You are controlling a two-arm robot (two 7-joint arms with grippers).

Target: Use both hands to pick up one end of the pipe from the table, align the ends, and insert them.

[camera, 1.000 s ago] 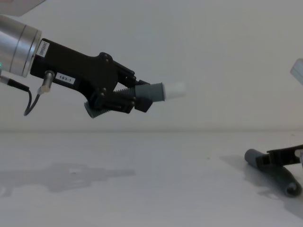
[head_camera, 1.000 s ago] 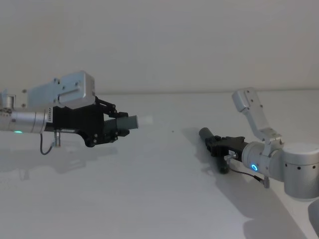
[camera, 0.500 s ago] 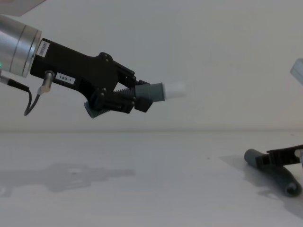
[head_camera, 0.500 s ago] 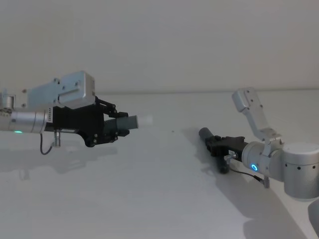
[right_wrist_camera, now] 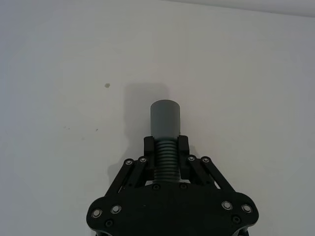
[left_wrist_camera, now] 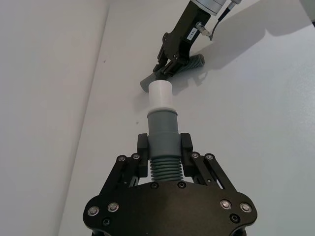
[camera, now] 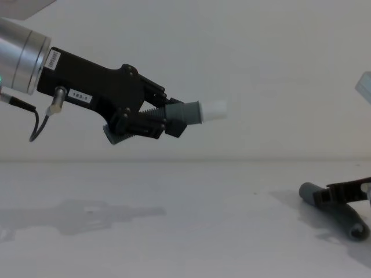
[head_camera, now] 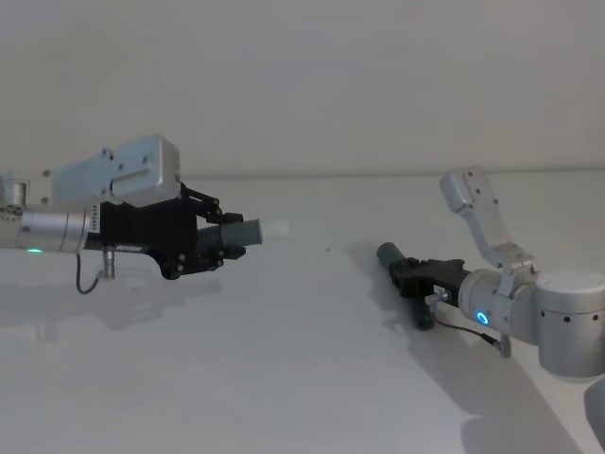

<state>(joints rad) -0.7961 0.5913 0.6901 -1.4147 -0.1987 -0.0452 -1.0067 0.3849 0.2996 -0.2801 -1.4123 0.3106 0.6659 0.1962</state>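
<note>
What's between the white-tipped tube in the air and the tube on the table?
Nothing but bare table, by the head view, between the white-tipped tube and grey tube.

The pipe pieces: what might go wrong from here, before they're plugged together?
The white-tipped piece hangs in the air in the left jaws, far from the grey piece, which lies on the table in the right jaws. It could slip or twist on lifting. Both pieces are bent, so tip and mouth may meet off-axis and jam.

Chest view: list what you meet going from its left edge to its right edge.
Silver left arm → left end effector → grey pipe piece it grips → white tip → second grey pipe piece lying on the table, gripped by the right end effector.
</note>
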